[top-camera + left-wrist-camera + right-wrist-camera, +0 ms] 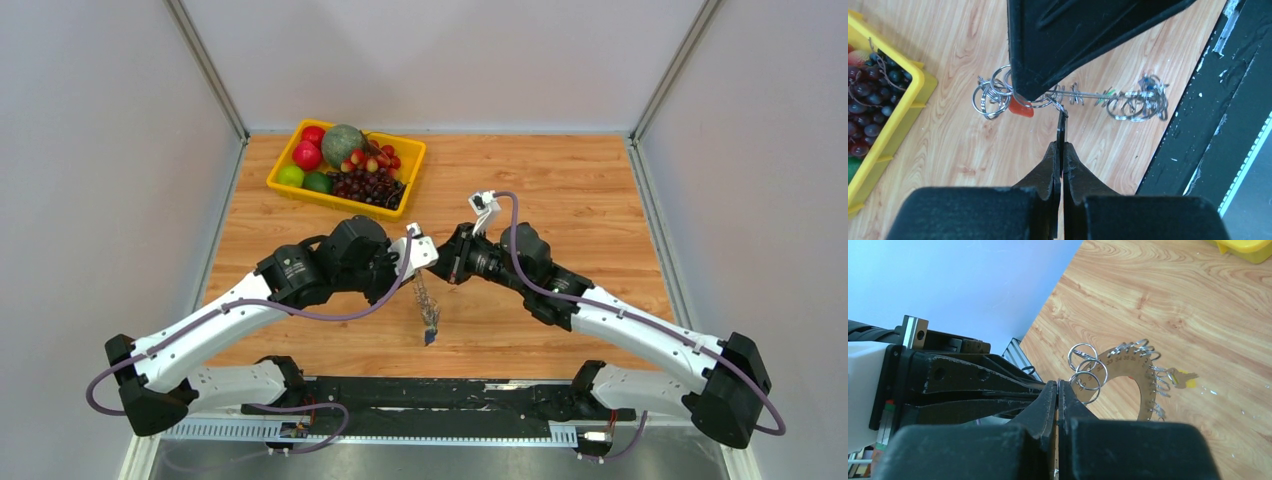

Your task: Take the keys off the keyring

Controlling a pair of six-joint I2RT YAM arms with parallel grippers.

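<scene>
The keyring (427, 300) hangs between both grippers above the table. From the right wrist it shows as a flat numbered ring (1127, 366) with many small split rings along its edge. The left wrist sees it edge-on (1088, 94). Keys dangle from it: a red head (1021, 108), a blue one (1148, 81), a yellow one (1182, 377). My left gripper (1061, 145) is shut on a thin black key head (1062, 127) seen edge-on. My right gripper (1058, 383) is shut on nothing, beside a small split ring (1087, 381), its fingers (1034, 82) covering part of the ring.
A yellow fruit tray (283, 165) with grapes, apples and limes stands at the back left, its corner (918, 84) close to the keyring in the left wrist view. The black base rail (430, 393) runs along the near edge. Enclosure walls surround the wooden table.
</scene>
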